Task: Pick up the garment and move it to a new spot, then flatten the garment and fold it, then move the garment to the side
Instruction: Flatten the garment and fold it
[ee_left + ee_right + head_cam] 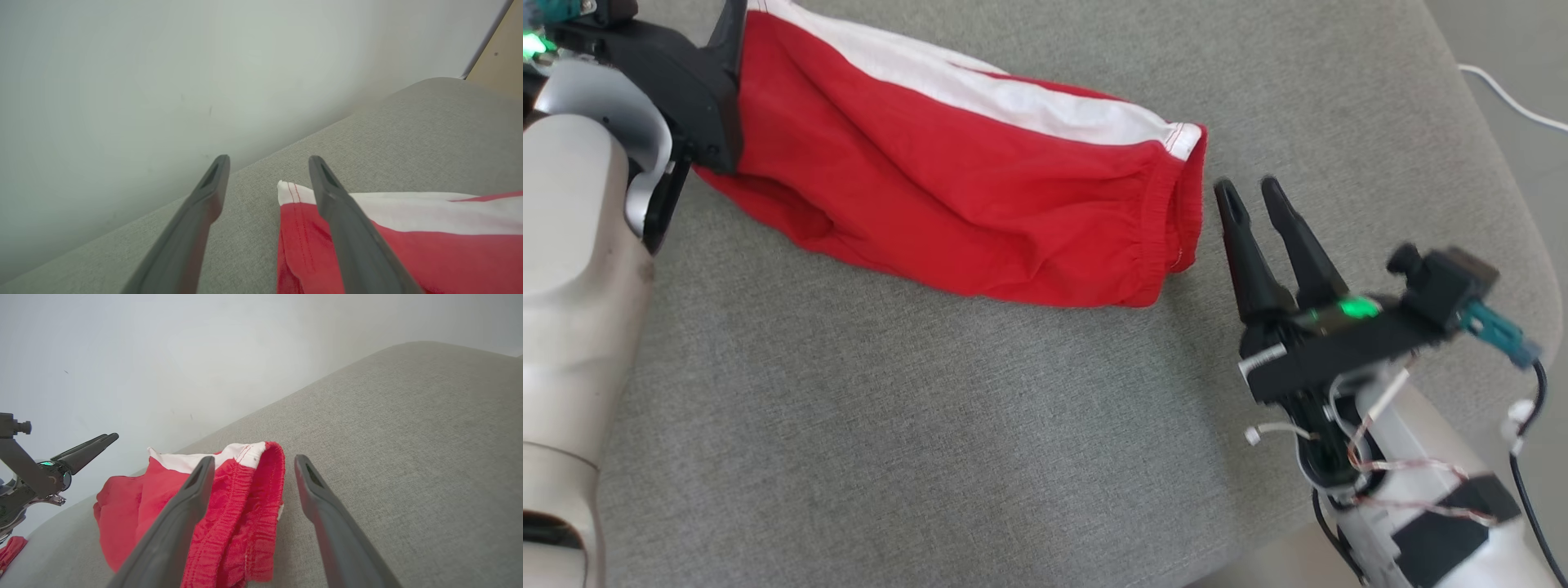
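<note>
The garment (947, 188) lay in a long fold on the grey cushion (915, 441). The head view showed the right tool (1248, 194) just beside its gathered hem, jaws apart and empty. The left wrist view showed the left tool (267, 163) spread wide at the white-striped corner, gripping nothing, with a pale wall (122, 81) behind.

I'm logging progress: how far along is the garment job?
Done, apparently: the garment lies folded into a narrow bundle on the grey cushion. In hand: nothing; the left tool and right tool stand open at its two ends. Left: probably moving it aside.
</note>
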You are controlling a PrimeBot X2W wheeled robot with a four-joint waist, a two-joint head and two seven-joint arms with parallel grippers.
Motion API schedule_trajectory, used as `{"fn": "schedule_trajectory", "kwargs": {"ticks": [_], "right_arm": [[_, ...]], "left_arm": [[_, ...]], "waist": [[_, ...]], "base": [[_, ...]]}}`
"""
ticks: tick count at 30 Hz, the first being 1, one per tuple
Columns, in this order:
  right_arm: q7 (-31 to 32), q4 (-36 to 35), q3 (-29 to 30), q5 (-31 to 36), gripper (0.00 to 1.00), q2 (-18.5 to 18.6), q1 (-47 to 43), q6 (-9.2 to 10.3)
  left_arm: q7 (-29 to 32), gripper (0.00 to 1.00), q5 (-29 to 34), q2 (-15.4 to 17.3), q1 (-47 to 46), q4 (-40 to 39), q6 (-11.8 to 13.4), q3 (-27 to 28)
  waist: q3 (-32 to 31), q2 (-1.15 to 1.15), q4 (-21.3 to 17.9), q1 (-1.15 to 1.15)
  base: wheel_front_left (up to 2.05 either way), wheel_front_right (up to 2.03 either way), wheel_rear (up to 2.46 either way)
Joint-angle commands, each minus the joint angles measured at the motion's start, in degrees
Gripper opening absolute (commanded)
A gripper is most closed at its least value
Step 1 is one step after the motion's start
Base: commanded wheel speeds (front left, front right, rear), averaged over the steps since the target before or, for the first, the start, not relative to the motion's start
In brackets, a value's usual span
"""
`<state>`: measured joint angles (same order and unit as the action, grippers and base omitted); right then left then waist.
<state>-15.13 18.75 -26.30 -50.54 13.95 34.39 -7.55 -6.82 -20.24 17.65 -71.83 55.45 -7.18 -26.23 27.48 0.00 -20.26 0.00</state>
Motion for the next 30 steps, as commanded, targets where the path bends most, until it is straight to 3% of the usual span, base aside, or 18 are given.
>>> {"fn": "schedule_trajectory", "kwargs": {"ticks": [1,10,24,30], "right_arm": [[0.0,-0.77,0.69,0.65,1.0,0.34,-1.79,0.13],[-0.01,-6.99,5.72,4.6,1.0,-0.28,-13.11,0.13],[-0.01,-10.22,7.21,12.64,1.0,-1.41,-20.36,0.13],[-0.01,-12.12,6.74,16.38,1.0,-2.39,-21.06,0.13]], "left_arm": [[-0.09,1.0,-0.22,0.47,0.21,0.58,-0.22,-0.32],[6.63,1.0,-4.8,3.13,3.76,0.42,-0.17,-7.75],[27.12,1.0,-15.88,8.2,9.72,-6.18,-0.19,-18.99],[28.31,1.0,-16.65,8.9,11.01,-6.53,0.06,-19.47]], "waist": [[-1.4,0.0,-0.1,0.0],[-4.07,0.0,-0.94,0.0],[-7.55,0.0,-1.01,0.0],[-8.01,0.0,-1.07,0.0]], "base": [[0.0,0.0,0.0],[0.0,0.0,0.0],[0.0,0.0,0.0],[0.0,0.0,0.0]]}}
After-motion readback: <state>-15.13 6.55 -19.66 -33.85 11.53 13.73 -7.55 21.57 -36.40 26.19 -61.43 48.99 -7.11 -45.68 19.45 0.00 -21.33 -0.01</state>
